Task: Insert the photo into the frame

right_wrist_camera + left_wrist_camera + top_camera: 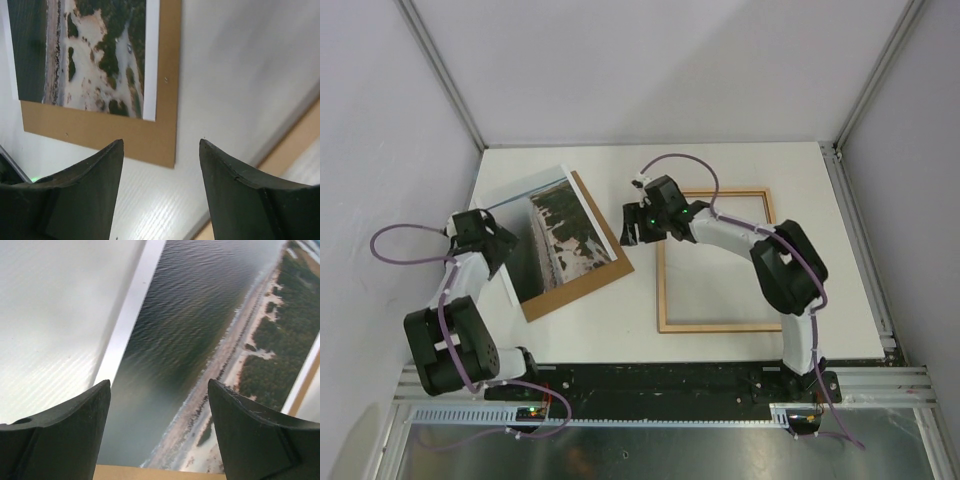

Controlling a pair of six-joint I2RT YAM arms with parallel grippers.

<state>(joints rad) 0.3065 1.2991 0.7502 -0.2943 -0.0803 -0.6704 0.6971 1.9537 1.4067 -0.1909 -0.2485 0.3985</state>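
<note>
The photo (560, 238) lies on a board (588, 287) left of the tabletop's (750, 165) centre, and the frame (720, 327) lies to its right. The left gripper (508, 246) hangs over the photo with jaws apart. The right gripper (629, 228), also spread, is between board and frame.

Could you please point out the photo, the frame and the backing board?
the photo (565, 240), top view, middle of the print.
the frame (720, 326), top view, near rail.
the backing board (578, 285), top view, bare near strip.

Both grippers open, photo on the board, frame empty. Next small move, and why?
Probably lower the left gripper onto the photo's white margin and close. It and the right gripper stand open, holding nothing. The photo lies on the backing board, apart from the empty frame, so it needs lifting first.
</note>
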